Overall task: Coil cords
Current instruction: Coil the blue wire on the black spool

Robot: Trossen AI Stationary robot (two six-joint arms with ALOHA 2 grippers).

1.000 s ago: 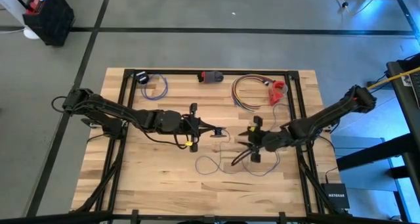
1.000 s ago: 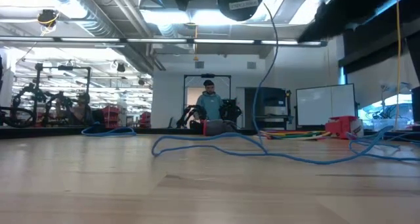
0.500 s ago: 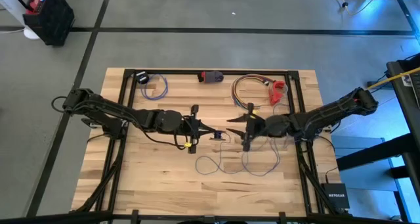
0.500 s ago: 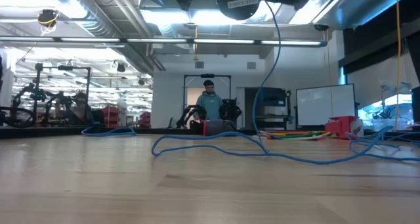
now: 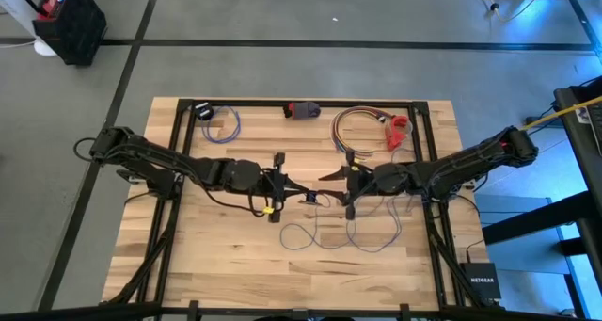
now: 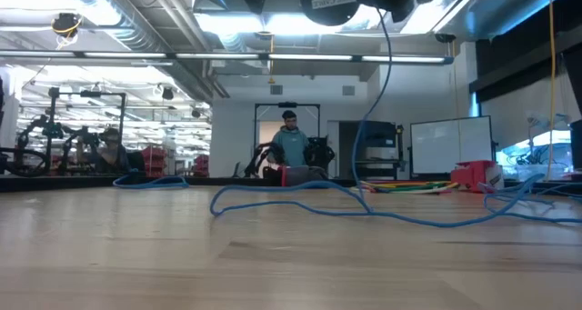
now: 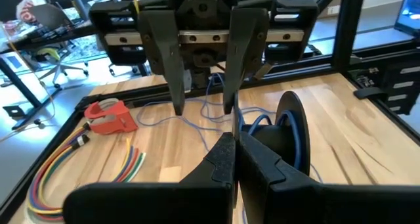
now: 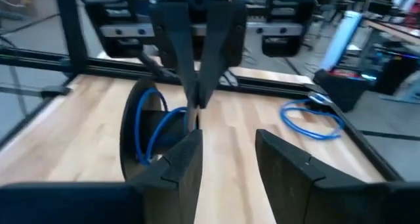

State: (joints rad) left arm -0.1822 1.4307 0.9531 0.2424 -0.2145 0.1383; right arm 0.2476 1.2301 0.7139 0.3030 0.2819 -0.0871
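Cord (image 5: 324, 234) lies looped near the disc (image 5: 309, 197); left gripper (image 5: 299, 191) pinches the disc, right gripper (image 5: 329, 176) hovers beside it, agape, empty.

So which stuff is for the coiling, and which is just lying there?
For the job: wire, disc, left gripper, right gripper.
Lying about: coloured cables, red clip, dark box, small blue cord.

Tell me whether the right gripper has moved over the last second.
Yes. In the high view the right gripper has swung up from the loose wire loops toward the table's far edge and the left gripper, which holds the black disc.
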